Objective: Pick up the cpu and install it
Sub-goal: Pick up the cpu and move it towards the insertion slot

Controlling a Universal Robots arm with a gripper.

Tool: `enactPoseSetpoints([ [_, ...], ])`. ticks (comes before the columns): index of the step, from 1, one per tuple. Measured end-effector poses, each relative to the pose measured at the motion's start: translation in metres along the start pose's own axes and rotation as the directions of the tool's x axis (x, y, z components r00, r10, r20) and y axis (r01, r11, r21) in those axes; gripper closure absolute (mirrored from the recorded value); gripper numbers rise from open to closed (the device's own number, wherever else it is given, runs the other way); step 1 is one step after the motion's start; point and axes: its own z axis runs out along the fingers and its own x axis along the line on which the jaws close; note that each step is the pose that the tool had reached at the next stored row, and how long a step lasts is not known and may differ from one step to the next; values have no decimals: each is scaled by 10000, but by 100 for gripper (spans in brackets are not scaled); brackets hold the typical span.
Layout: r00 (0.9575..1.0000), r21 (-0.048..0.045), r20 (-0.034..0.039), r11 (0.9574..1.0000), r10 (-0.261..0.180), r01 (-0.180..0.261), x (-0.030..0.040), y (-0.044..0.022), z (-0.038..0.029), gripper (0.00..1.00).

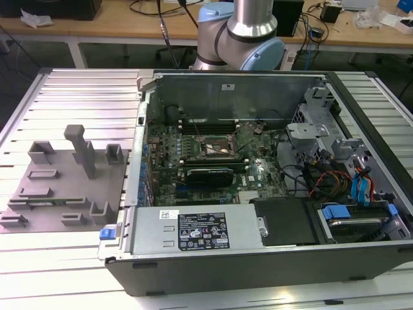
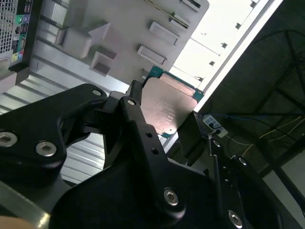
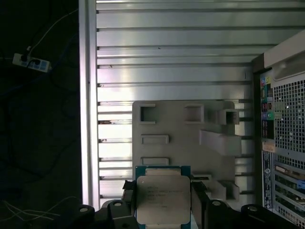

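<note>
Gripper (image 3: 162, 192) clamped on the cpu (image 3: 162, 201) by two opposite edges, metal top facing both wrist views. Chip hangs over the grey fixture tray (image 3: 181, 126) on the slatted table (image 3: 167, 47), beside the computer case (image 3: 286, 124). Edge grip likely spares the underside contacts.

Bright overhead light, glare, shadowed wrist views

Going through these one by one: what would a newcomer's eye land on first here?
In the first wrist view, the silvery cpu sits clamped in the black gripper, held above a gray slotted fixture on the ribbed metal table. In the exterior view, the open computer case dominates, with the socket frame near the middle of its motherboard and the fixture to the exterior view's left.
</note>
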Motion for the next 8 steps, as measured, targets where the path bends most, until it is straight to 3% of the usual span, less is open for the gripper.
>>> enactPoseSetpoints([
  [8, 10000, 1, 0, 10000, 0, 0, -40, 1, -1, 45],
])
